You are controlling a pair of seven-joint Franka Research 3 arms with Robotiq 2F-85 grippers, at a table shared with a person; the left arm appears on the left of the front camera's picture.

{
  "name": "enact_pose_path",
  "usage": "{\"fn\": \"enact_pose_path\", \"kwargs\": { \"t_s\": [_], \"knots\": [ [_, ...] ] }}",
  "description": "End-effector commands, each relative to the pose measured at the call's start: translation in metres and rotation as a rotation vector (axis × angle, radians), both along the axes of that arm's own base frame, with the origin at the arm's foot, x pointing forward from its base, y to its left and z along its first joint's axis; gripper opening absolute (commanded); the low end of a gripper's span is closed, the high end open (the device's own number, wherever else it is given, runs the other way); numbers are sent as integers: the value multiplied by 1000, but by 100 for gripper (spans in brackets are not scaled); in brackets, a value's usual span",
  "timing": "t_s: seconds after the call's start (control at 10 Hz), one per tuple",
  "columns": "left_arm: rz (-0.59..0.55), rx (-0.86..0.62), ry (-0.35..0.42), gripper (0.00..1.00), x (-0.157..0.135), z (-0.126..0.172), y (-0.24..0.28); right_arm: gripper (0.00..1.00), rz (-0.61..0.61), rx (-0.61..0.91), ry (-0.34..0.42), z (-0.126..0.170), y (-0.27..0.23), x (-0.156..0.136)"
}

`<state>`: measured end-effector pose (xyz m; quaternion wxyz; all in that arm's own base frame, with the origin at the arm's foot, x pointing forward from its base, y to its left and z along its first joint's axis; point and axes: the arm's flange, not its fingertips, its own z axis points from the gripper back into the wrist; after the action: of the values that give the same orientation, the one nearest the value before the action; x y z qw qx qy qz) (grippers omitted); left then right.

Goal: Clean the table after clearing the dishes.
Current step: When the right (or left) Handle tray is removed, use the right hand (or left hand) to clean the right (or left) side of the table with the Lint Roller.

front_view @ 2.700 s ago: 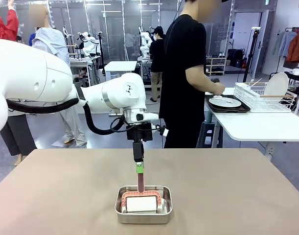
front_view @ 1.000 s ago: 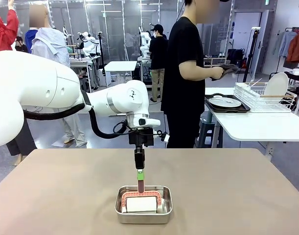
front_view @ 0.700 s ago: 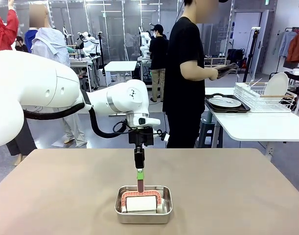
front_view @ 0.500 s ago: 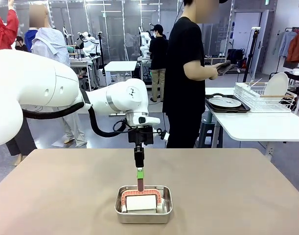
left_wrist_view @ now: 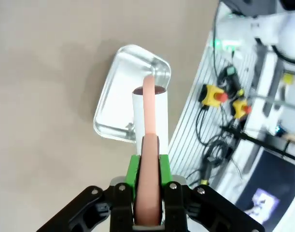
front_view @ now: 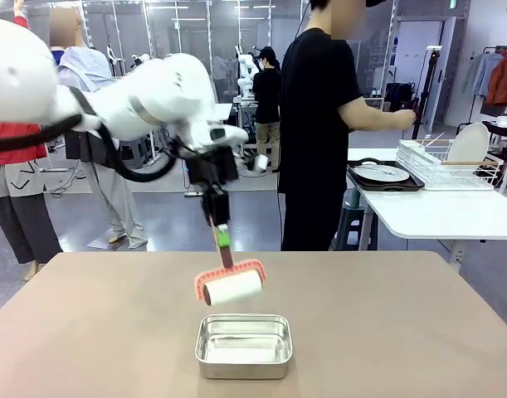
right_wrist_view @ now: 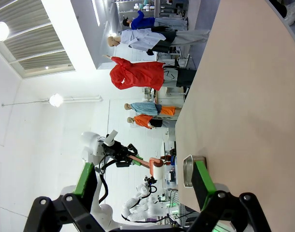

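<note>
My left gripper (front_view: 223,239) is shut on the pink handle of a lint roller (front_view: 231,286), which hangs tilted in the air above the beige table (front_view: 386,323). In the left wrist view the gripper (left_wrist_view: 148,166) clamps the handle, and the white roll (left_wrist_view: 149,113) points down over the steel tin (left_wrist_view: 130,92). My right gripper (right_wrist_view: 143,181) stands open beside the table (right_wrist_view: 234,72) with nothing between its pads. A white plate on a dark tray (front_view: 382,173) lies on the white side table, and another plate (front_view: 469,143) stands in the wire rack.
The empty steel tin (front_view: 243,344) sits near the front middle of the table. A person in black (front_view: 315,124) stands at the far side, one hand reaching toward the rack (front_view: 440,162). Other people stand farther back.
The left arm has lifted the roller out of the tin and swung up and to the left. The person's arm has stretched out to the right.
</note>
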<state>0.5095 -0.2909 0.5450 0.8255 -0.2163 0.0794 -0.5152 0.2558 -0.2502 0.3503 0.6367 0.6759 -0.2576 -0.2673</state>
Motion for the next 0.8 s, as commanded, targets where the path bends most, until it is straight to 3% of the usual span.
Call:
{"fn": "enact_pose_path", "kwargs": {
  "t_s": [0.0,0.1,0.2,0.3,0.4,0.7],
  "knots": [
    [308,-23,-57,15,-25,-20,67,100,5,-4,-7,3,2,-4],
    [481,-24,-75,15,-27,-27,101,100,5,-4,-7,3,2,-4],
    [552,-22,-63,15,-26,-43,121,100,5,-4,-7,3,2,-4],
    [394,-41,-133,15,-19,-52,114,100,5,-4,-7,3,2,-4],
    [444,-12,-48,15,-3,-13,120,100,5,-4,-7,3,2,-4],
    [444,-12,-48,15,-3,-13,120,100,5,-4,-7,3,2,-4]
  ]
}}
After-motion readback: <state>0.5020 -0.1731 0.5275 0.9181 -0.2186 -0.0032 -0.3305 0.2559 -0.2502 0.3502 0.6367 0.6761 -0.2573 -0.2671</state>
